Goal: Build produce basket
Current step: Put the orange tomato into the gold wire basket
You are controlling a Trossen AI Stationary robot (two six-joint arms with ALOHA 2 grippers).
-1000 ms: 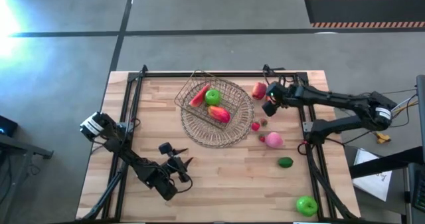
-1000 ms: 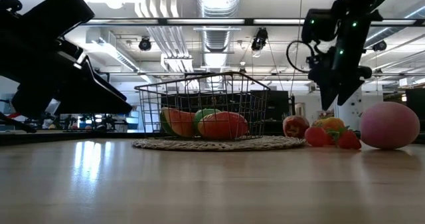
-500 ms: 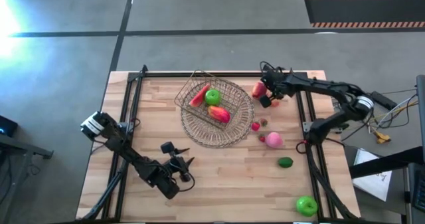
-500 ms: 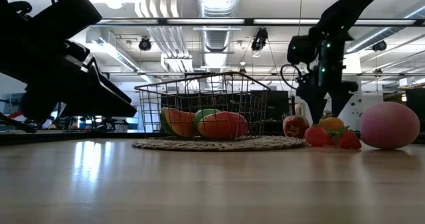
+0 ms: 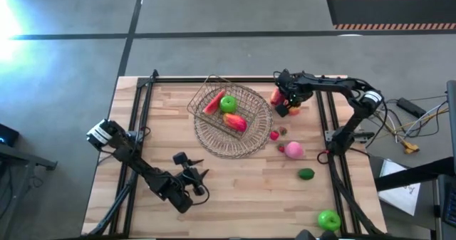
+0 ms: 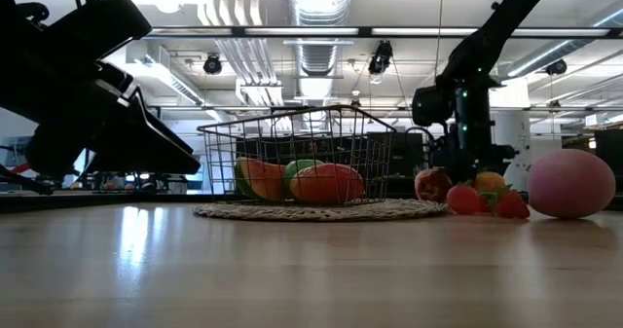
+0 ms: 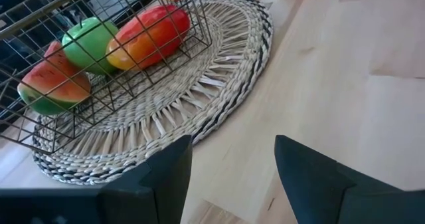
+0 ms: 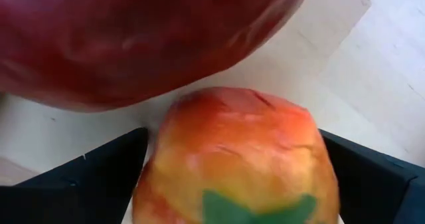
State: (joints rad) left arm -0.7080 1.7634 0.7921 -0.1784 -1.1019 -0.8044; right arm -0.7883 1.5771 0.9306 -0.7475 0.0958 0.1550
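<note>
Filling is roughly a third done, by my count: the rectangular pale wire-grid basket (image 5: 229, 110), sitting on a round flat woven tray (image 5: 235, 137), holds three pieces — a red-and-green watermelon-like slice (image 5: 212, 102), a bright green apple (image 5: 228, 103) and a red-yellow mango-like piece (image 5: 236, 122).

Right claw (image 5: 287, 105) is down at the far right corner of the tabletop (image 5: 235, 190), fingers spread wide on either side of a small orange-red fruit with a green leaf (image 8: 242, 154); the pads (image 8: 99, 177) flank it but do not look pressed in yet, so not gripped as far as I can tell. A dark red apple (image 8: 133, 38) sits just beside, on the far side of the claw.

Still loose on the tabletop, all on the near side of the right claw: two small red strawberry-like pieces (image 5: 274, 134), a tiny brownish piece (image 5: 283, 131), a round pink fruit (image 5: 293, 150), a dark green piece (image 5: 306, 173), and a second bright green apple (image 5: 328, 219) well apart by the near edge.

Left claw (image 5: 191, 179) waits open and empty, with the tray just ahead of it.

Left to do: close, lift, drop into the basket, then the other seven.
</note>
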